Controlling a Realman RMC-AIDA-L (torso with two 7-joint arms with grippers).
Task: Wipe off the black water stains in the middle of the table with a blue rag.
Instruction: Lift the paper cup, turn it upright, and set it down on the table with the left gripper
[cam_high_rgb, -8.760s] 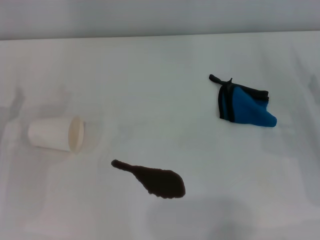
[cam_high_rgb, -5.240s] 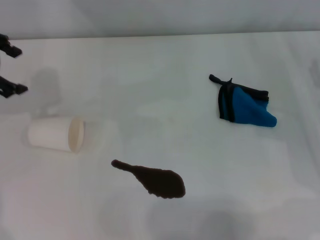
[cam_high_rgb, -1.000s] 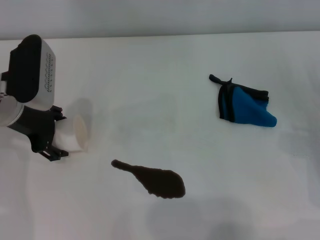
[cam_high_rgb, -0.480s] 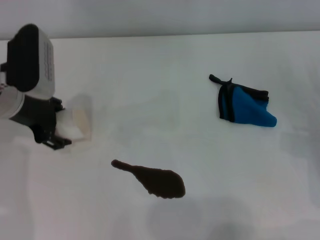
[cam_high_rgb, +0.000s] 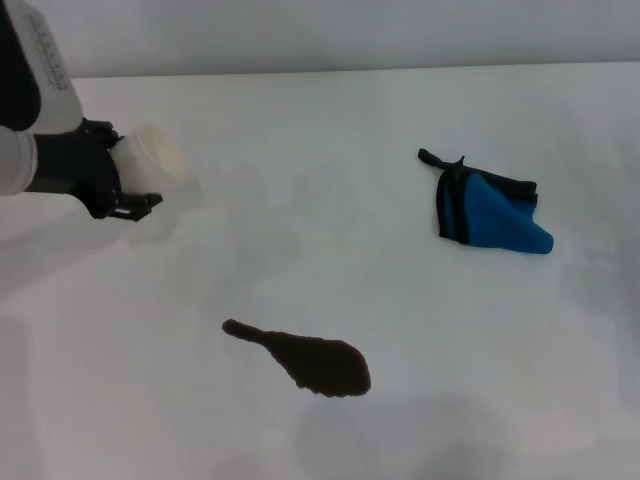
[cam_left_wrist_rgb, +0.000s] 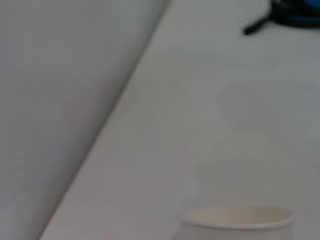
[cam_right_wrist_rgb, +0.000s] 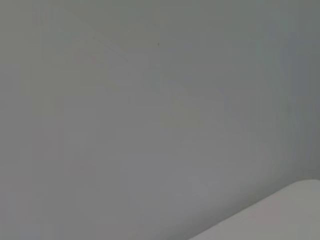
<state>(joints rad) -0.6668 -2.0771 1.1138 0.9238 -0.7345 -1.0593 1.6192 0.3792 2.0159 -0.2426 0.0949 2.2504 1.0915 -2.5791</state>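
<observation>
Across the whole head view spreads the white surface, with a grey wall behind it. Up at the far left, the left tool is closed around a white paper cup. It holds the cup up off the surface, tipped on its side, with the cup's mouth facing right. The left wrist view shows the cup's rim close up.

On the right side, well apart from the cup, lies the blue rag. It is crumpled, with black edging and a short black loop poking out toward the far left of it. No tool touches it.

Near the front, in the middle, sits the black water stain. It looks like a tadpole, with its thin tail pointing left. Nothing lies between the rag and the stain.

The right tool does not show anywhere.
</observation>
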